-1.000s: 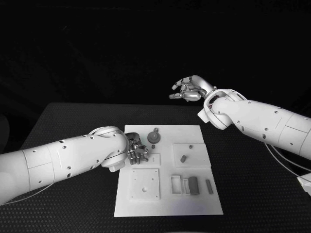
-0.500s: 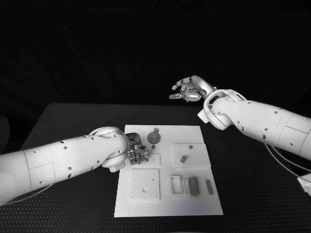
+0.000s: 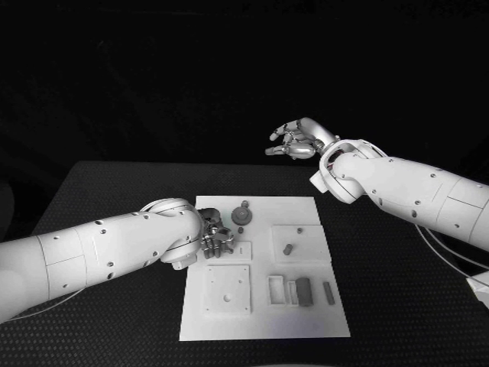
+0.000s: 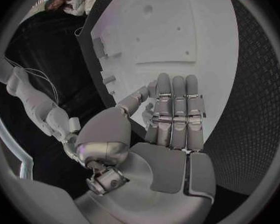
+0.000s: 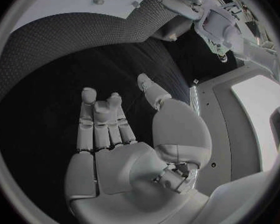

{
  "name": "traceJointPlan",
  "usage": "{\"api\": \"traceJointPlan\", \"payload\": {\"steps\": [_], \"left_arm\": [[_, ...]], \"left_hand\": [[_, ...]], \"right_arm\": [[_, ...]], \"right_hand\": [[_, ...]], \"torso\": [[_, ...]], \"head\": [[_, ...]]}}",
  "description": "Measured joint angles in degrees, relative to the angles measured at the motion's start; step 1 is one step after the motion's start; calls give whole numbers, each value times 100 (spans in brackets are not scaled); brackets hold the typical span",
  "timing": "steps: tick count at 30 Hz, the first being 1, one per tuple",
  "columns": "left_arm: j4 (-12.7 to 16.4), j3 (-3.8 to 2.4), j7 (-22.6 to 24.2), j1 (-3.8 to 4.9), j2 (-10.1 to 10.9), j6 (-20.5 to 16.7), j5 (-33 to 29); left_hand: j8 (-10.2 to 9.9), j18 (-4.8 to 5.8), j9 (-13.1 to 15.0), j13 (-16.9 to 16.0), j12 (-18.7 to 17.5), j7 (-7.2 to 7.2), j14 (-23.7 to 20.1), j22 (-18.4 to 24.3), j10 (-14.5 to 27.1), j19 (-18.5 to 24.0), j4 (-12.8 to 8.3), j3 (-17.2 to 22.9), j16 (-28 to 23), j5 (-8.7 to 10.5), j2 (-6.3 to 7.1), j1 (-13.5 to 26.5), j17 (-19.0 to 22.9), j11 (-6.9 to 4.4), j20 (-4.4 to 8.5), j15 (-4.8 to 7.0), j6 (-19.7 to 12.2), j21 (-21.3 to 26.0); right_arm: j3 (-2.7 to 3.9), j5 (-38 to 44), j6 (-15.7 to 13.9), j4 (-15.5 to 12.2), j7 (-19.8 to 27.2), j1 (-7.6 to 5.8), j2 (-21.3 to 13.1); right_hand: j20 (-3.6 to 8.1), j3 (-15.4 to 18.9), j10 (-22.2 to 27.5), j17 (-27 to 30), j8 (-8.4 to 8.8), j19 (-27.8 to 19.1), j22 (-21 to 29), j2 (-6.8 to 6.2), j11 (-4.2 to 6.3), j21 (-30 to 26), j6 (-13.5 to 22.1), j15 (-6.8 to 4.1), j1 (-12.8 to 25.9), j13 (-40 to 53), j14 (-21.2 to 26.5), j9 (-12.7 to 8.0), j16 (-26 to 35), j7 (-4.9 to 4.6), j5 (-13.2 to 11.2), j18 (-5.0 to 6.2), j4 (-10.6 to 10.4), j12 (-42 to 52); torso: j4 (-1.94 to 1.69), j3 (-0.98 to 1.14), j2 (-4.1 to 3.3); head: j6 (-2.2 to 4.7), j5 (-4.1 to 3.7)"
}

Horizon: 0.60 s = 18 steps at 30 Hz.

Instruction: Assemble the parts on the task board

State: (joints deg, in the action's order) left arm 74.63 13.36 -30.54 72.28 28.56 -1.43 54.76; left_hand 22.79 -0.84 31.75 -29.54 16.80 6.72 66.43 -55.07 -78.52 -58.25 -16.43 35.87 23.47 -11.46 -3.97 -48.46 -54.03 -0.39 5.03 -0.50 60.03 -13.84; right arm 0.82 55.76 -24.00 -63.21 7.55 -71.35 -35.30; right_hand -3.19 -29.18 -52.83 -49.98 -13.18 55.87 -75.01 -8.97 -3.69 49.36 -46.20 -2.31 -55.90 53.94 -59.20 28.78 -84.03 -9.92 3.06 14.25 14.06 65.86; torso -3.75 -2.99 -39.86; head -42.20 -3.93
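The white task board (image 3: 261, 321) lies in the middle of the black table. On it I see a round grey part (image 3: 241, 215) at the far end, a short peg (image 3: 289, 248) in a raised square, and a dark block (image 3: 303, 290) with a thin bar (image 3: 329, 293) to its right. My left hand (image 3: 214, 237) hovers low over the board's left side, fingers straight and side by side (image 4: 174, 117), with a small part held between thumb and forefinger. My right hand (image 3: 294, 140) is raised beyond the table's far edge, away from the board, fingers loosely spread (image 5: 124, 129) and empty.
A white square plate (image 3: 229, 289) and a small white frame (image 3: 277, 290) sit on the near half of the board. Black table mat (image 3: 112, 199) surrounds the board on all sides. Cables hang at the table's right edge (image 3: 454, 264).
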Motion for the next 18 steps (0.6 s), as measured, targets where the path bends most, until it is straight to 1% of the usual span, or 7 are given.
{"api": "traceJointPlan", "payload": {"steps": [5,7,18], "left_arm": [[-12,-1,-3,-2,-9,3,0],[-17,-2,-5,-2,-12,7,0],[-30,-8,-12,2,-23,83,7]], "left_hand": [[-1,0,0,0,20,-1,0,0,0,0,1,-1,0,0,0,0,6,0,0,0,0,-2],[-6,0,-1,0,20,-1,0,-2,0,-1,1,-2,0,1,1,1,6,0,1,0,0,-2],[11,0,1,-7,20,-2,0,-2,0,-1,5,-3,0,23,7,8,11,0,1,0,0,2]], "right_arm": [[0,0,3,1,-1,0,1],[0,0,4,2,-1,0,4],[0,0,16,0,-3,0,7]], "right_hand": [[0,0,0,0,0,0,0,2,0,0,0,0,-2,0,0,0,0,1,0,-1,0,0],[0,0,0,0,0,0,0,23,0,0,-5,0,-23,0,0,0,0,6,0,-2,0,0],[0,0,0,0,0,0,0,23,0,0,-7,1,-23,-4,-1,0,0,9,0,-3,0,-2]], "torso": [[0,-1,1],[0,-1,1],[0,-1,2]], "head": [[-1,-4],[-1,-5],[-8,-9]]}}
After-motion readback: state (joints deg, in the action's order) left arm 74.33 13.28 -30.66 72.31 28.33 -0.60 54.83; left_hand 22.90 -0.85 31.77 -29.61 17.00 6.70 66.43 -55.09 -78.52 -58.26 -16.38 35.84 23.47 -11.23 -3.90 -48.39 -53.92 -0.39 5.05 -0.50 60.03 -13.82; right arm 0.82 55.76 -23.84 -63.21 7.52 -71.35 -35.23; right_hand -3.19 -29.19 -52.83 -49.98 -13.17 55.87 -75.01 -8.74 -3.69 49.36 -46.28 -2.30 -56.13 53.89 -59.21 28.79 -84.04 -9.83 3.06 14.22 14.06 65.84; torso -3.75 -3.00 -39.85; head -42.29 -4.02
